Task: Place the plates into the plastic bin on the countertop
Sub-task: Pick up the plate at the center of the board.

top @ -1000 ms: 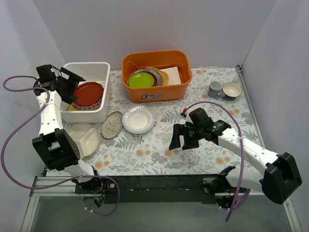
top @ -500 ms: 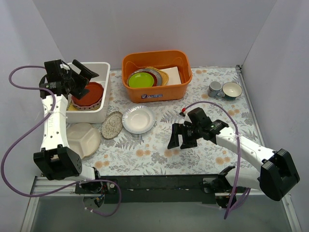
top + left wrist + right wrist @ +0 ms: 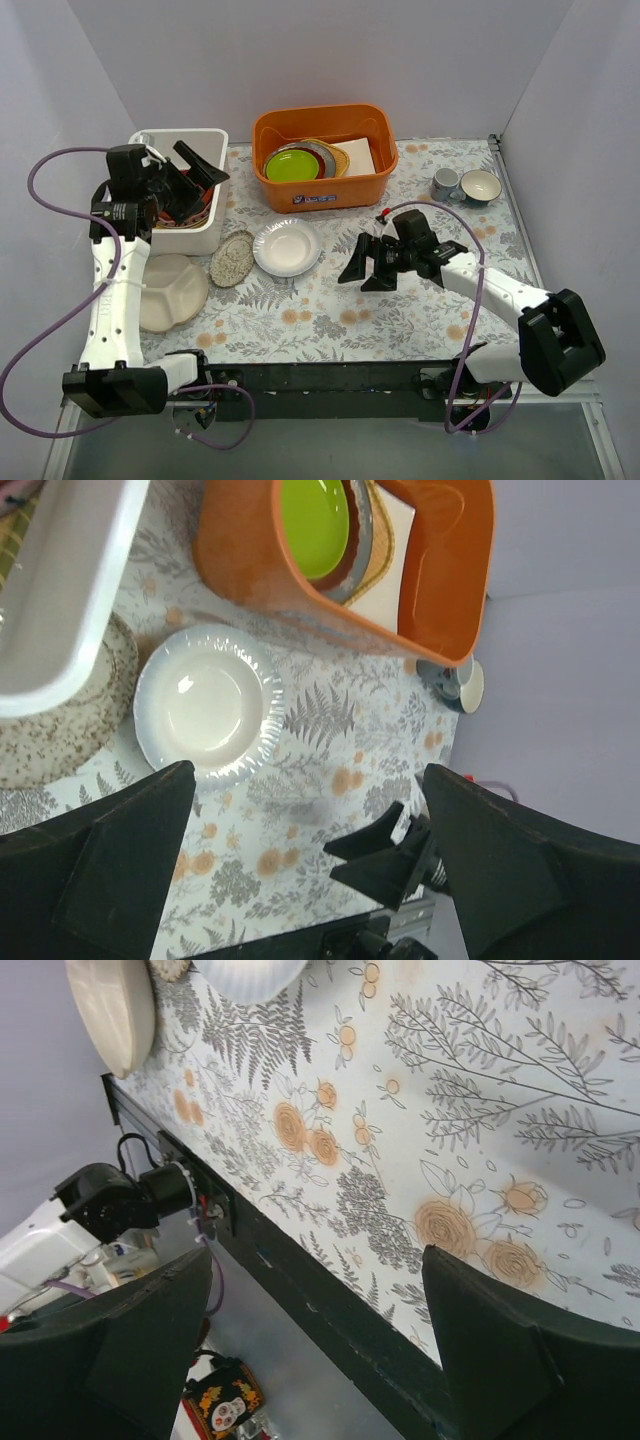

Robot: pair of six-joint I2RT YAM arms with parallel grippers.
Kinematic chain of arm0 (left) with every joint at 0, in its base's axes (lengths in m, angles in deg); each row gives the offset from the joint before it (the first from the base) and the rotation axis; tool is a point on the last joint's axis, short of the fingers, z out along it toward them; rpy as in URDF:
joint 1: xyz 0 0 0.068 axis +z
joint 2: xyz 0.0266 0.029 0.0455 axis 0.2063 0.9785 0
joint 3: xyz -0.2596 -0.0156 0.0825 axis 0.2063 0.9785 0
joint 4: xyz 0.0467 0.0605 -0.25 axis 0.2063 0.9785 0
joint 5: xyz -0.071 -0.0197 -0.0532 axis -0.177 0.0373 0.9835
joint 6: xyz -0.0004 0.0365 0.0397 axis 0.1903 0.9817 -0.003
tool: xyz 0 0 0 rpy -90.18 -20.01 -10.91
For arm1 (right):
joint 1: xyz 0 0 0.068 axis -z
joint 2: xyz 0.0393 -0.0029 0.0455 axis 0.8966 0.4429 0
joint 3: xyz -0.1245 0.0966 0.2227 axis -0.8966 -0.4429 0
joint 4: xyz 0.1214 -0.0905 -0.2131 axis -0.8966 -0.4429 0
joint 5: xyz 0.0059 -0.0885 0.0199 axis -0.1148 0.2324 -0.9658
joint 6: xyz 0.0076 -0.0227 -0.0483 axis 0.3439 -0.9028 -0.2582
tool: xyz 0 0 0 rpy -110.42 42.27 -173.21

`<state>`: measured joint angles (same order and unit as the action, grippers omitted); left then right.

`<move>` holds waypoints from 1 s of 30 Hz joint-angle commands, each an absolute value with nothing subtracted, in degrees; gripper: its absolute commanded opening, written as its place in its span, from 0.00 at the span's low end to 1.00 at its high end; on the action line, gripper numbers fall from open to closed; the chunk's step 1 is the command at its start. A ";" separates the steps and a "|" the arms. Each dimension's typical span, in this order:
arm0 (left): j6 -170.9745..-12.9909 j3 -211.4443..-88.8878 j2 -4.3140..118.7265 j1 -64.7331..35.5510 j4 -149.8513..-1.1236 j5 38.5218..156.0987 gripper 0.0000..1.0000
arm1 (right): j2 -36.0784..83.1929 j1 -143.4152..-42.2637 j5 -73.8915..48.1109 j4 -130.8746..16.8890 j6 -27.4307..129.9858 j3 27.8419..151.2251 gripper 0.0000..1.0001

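The left arm rises from its base at the near left corner, its long link climbing beside the table's left edge; at the top it bends right, so that the left gripper point(image 3: 200, 185) hangs over the plastic bin point(image 3: 181, 135), jaws spread wide and holding nothing; in the left wrist view its dark fingers point(image 3: 130, 870) stand far apart at the lower corners. What lies in the bin is mostly hidden behind that gripper. The right arm reaches from the near right corner leftward over the countertop point(image 3: 420, 320); the right gripper point(image 3: 362, 271) points left toward the white plate point(image 3: 287, 247), near it but apart, jaws wide and empty. The white plate lies flat in front of the orange tub point(image 3: 325, 192); the speckled oval plate point(image 3: 232, 259) lies just left of it, by the bin's near wall; the cream divided plate point(image 3: 172, 290) rests nearer the left arm. Two cups point(image 3: 462, 186) stand at the far right.
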<state>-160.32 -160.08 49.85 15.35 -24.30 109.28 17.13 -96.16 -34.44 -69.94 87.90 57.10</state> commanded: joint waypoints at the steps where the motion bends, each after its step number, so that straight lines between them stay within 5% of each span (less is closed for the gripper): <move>1: -159.25 -156.40 47.28 10.52 -23.64 106.99 0.98 | 19.38 -95.79 -38.99 -61.42 92.88 56.09 0.92; 30: -167.85 -158.33 55.97 -28.60 -13.71 74.81 0.98 | 35.19 -95.62 -36.01 -24.68 108.71 51.51 0.89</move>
<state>-164.59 -155.95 55.14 -25.37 -15.41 80.40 32.41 -95.92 -37.91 -35.36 106.42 50.83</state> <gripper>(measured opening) 0.982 0.893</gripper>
